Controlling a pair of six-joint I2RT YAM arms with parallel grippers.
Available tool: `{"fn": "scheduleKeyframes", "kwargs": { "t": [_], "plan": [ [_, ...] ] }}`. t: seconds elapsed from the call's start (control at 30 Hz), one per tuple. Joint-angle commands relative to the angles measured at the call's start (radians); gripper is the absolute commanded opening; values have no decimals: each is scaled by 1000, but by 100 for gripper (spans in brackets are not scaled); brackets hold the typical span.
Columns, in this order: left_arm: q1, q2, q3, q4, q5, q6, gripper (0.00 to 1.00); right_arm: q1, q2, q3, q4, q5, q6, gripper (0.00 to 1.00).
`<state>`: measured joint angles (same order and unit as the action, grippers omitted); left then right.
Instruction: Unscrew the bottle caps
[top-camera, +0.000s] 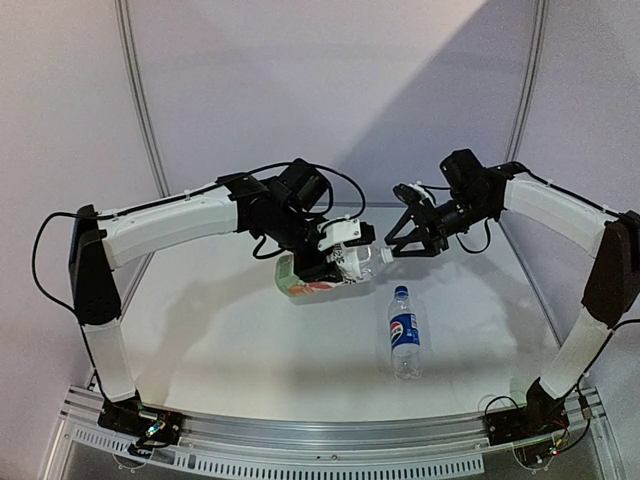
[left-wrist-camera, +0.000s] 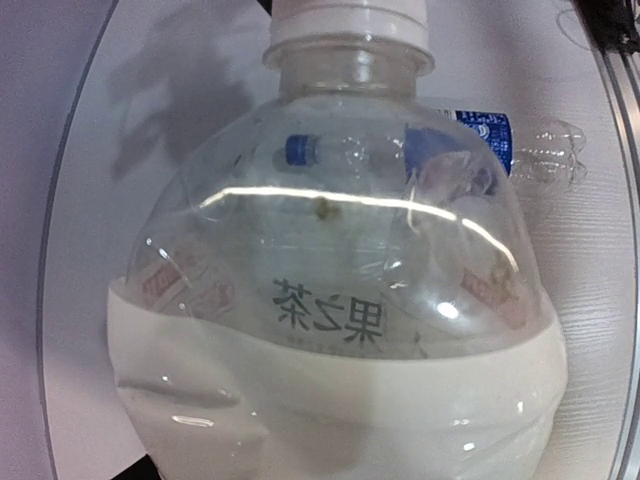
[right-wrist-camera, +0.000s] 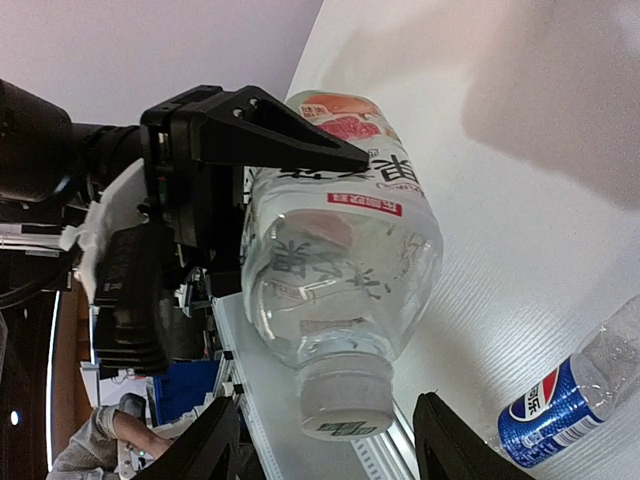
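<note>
Clear plastic wide bottle with green-white-orange label (top-camera: 303, 283) is clamped sideways in your left tool (top-camera: 328, 262) above the surface (top-camera: 220, 330); your right tool (top-camera: 388, 248) stands open around its round white plastic cap (right-wrist-camera: 345, 405).

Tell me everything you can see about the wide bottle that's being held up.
The wide bottle is clear plastic with a green, white and orange label, lying sideways above the table, gripped by the left claw. Its white cap is still on, sitting between the open fingers of the right claw, untouched.
</note>
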<state>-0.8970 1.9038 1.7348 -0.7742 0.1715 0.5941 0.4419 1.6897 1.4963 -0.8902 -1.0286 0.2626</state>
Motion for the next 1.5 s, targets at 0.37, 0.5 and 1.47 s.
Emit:
{"fn": "scheduleKeyframes", "kwargs": {
  "t": [0.37, 0.5, 1.47],
  "plan": [
    [-26, -3, 45, 16, 34, 0, 0, -7, 3, -30, -11, 2, -53, 40],
    [-26, -1, 42, 16, 31, -1, 0, -7, 0, -27, -31, -16, -81, 38],
    [7, 40, 60, -17, 134, 22, 0, 119, -600, -647, 643, 450, -1816, 0]
  ]
}}
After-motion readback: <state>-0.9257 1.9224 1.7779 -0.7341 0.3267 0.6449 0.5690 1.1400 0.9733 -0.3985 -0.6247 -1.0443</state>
